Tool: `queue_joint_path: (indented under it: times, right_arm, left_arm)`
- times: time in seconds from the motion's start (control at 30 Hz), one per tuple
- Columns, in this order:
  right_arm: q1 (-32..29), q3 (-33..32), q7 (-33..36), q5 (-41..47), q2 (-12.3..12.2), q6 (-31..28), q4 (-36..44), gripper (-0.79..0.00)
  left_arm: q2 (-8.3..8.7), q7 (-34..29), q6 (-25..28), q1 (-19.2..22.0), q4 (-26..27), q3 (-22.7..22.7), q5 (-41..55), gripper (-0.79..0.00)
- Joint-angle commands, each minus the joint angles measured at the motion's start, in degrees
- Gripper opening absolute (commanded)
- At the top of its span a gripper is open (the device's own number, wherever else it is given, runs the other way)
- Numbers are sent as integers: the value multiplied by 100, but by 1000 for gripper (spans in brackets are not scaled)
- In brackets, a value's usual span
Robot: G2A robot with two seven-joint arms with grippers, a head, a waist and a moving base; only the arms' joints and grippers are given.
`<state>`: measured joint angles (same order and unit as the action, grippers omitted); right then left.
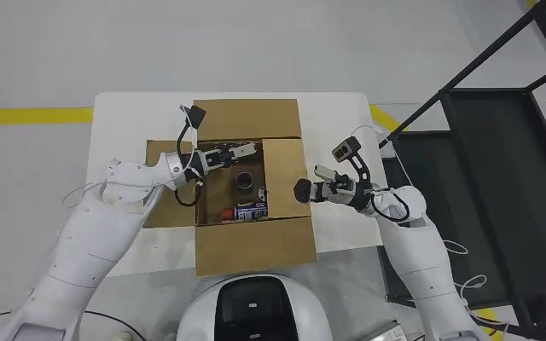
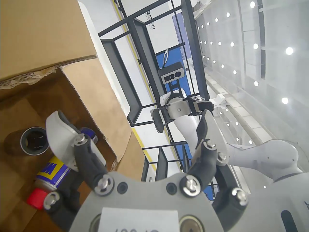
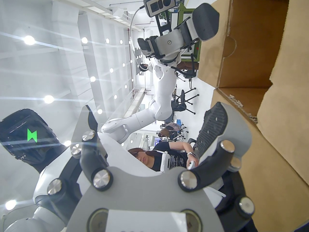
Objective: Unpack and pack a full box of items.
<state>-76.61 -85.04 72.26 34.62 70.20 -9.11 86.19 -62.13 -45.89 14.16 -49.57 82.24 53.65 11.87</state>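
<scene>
Top view | left gripper (image 1: 244, 151) spread over box (image 1: 254, 245) | right gripper (image 1: 312, 181) spread beside flap | blue-yellow-labelled spray can (image 1: 250, 210) inside

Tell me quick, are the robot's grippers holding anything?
Left gripper: open, holding nothing.
Right gripper: open, holding nothing.

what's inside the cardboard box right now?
A dark cylinder standing open end up and a blue-and-yellow spray can with a red cap, lying down. The left gripper, open over the cardboard box, covers part of its floor; anything there is hidden.
</scene>
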Motion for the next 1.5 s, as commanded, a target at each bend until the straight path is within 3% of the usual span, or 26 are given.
queue_joint_path:
  times: [0.0,0.63,0.73,0.87,1.17,1.47]
  right_arm:
    - [-2,-2,-6,-9,0,-2,3,0]
    - [-2,-2,-6,-9,0,-2,3,0]
    - [-47,37,-200,-34,-4,119,79,0]
    - [-131,-60,-151,14,-48,260,125,0]
    - [-323,-195,40,139,-134,489,205,0]
    - [-462,65,-14,-320,-186,558,485,0]
  left_arm:
    - [-1,-8,-1,7,-9,-6,-11,0]
    - [-1,-8,-1,7,-9,-6,-11,0]
    - [-44,128,-247,34,22,-129,-135,0]
    - [-222,229,-515,376,-324,-529,-134,0]
    - [-839,645,-265,1031,-1696,-1571,112,0]
    - [-1441,853,194,1520,-2889,-2037,647,0]
